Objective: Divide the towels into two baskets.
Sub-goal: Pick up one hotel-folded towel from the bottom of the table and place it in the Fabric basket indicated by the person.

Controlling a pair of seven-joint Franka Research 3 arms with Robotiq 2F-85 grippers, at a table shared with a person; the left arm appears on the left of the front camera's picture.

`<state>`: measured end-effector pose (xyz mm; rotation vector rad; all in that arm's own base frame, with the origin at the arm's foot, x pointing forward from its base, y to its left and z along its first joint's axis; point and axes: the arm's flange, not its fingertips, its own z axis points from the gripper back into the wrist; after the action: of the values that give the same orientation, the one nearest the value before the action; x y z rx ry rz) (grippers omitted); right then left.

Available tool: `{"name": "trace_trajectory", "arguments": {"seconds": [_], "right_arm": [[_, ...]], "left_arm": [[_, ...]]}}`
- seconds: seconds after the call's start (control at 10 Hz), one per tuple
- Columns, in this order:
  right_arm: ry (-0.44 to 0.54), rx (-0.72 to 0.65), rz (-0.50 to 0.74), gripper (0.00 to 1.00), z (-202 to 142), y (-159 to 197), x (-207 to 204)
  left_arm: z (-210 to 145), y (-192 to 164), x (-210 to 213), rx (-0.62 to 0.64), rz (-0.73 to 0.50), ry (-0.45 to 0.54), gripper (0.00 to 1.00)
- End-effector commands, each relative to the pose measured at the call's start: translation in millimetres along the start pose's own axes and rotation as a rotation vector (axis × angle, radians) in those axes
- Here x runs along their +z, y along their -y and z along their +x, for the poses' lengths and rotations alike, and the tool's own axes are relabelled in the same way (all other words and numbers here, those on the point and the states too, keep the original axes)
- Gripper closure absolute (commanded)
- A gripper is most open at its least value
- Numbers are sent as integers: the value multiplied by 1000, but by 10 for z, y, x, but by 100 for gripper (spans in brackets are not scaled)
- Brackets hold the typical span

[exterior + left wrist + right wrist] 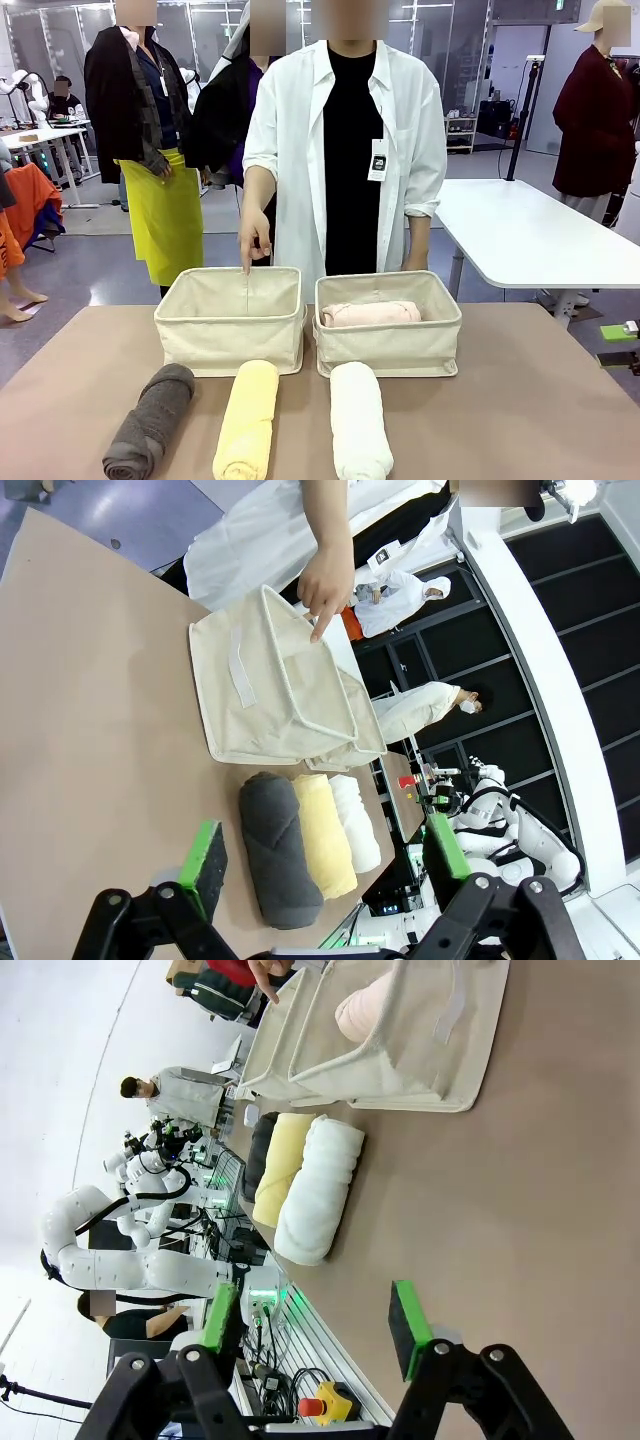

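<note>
Empty basket [228, 340]: sits open-topped on the tabletop [540, 400] with nothing inside. I'd guess the next roll is meant for it.
Person's hand [254, 240]: hangs over the empty basket's far rim, forefinger aimed down into it, which I read as showing where a towel belongs.
Second basket [390, 352]: just beside the empty basket, on its right, the walls almost meeting.
Pink towel [370, 314]: lies lengthwise inside the second basket, so that share looks started.
Grey towel [152, 420], yellow towel [247, 420], white towel [360, 420]: a row on the robot's side of the empty basket, ends pointing toward it, within easy reach.
Left tool [323, 865]: hangs on the robot's side of the empty basket, off to the left of the grey and yellow rolls. Its fingers are spread wide with nothing between them.
Right tool [313, 1320]: well back from the empty basket, past the white towel. Its fingers are apart and carry nothing.
In the way: the pointing hand sits over the empty basket, right where a drop would go. The rolls lie close together, so a grab at one may nudge its neighbour.
</note>
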<state>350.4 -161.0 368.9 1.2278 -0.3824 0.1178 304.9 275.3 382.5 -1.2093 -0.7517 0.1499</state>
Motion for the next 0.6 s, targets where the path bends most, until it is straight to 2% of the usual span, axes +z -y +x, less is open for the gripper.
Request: {"name": "trace_trajectory", "arguments": {"seconds": [0.0, 0.1, 0.2, 0.4, 0.5], "right_arm": [[3, -1, -2, 25, -29, -39, -7], [3, -1, -2, 25, -29, -39, -7], [3, -1, -2, 25, -29, -39, -7], [3, -1, -2, 25, -29, -39, -7], [3, -1, -2, 25, -29, -39, -7]], "left_arm": [[31, 202, -148, -109, -5, -132, 0], [82, 456, -346, -202, -9, -248, 0], [140, 765, -631, -315, 48, -380, 0], [118, 1100, -1110, -461, 132, -556, 0], [42, 1257, -1346, -534, 225, -709, 0]]}}
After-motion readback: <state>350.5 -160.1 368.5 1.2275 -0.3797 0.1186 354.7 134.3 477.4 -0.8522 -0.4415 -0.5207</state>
